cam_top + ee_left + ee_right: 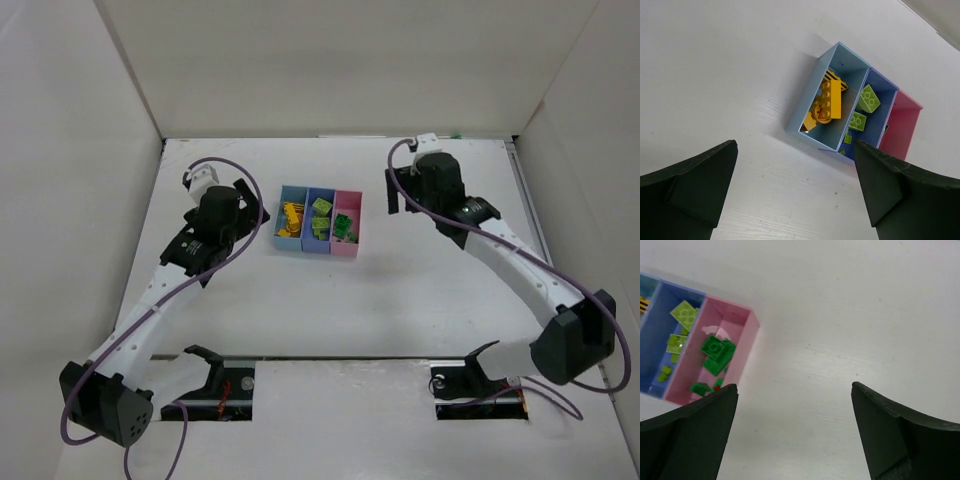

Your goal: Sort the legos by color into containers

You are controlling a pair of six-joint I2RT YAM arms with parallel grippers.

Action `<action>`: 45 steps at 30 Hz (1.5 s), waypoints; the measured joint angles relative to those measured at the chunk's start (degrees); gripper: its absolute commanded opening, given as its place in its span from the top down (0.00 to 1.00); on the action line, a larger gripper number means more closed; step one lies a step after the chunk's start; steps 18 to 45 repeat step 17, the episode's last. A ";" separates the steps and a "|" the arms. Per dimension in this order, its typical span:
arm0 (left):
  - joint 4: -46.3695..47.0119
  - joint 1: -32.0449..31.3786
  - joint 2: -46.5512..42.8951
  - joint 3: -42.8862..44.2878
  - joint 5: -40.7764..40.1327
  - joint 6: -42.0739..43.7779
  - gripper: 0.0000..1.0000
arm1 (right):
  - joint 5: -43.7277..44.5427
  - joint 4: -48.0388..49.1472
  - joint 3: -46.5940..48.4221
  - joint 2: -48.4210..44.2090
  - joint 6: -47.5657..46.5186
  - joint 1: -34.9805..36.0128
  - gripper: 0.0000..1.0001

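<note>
The sorting is judged complete, as far as can be seen. The yellow-orange bricks (830, 100) are gathered in the light blue bin (812, 90), the lime green bricks (868, 98) in the periwinkle bin (881, 122) beside it, and the dark green bricks (715, 350) in the pink bin (747, 340) at the far end of the row. No loose brick is seen on the table (420, 290). The left gripper (795, 147) is held wide apart and empty near the light blue end. The right gripper (795, 387) is likewise spread and empty beside the pink end. Only drawing the arms back seems left.
</note>
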 measured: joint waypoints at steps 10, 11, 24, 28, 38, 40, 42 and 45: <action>-0.92 0.00 0.15 0.00 1.38 -0.39 0.00 | 3.93 1.57 -17.79 -16.09 2.08 -2.05 0.00; -0.92 0.00 0.15 0.00 1.60 -0.48 0.00 | 4.13 1.53 -18.23 -16.44 2.27 -2.10 0.00; -0.90 0.00 0.15 0.00 3.45 -0.85 0.00 | 6.29 1.51 -22.29 -20.48 3.91 -2.60 0.00; -0.90 0.00 0.15 0.00 3.45 -0.85 0.00 | 6.29 1.51 -22.29 -20.48 3.91 -2.60 0.00; -0.90 0.00 0.15 0.00 3.45 -0.85 0.00 | 6.29 1.51 -22.29 -20.48 3.91 -2.60 0.00; -0.90 0.00 0.15 0.00 3.45 -0.85 0.00 | 6.29 1.51 -22.29 -20.48 3.91 -2.60 0.00; -0.90 0.00 0.15 0.00 3.45 -0.85 0.00 | 6.29 1.51 -22.29 -20.48 3.91 -2.60 0.00; -0.90 0.00 0.15 0.00 3.45 -0.85 0.00 | 6.29 1.51 -22.29 -20.48 3.91 -2.60 0.00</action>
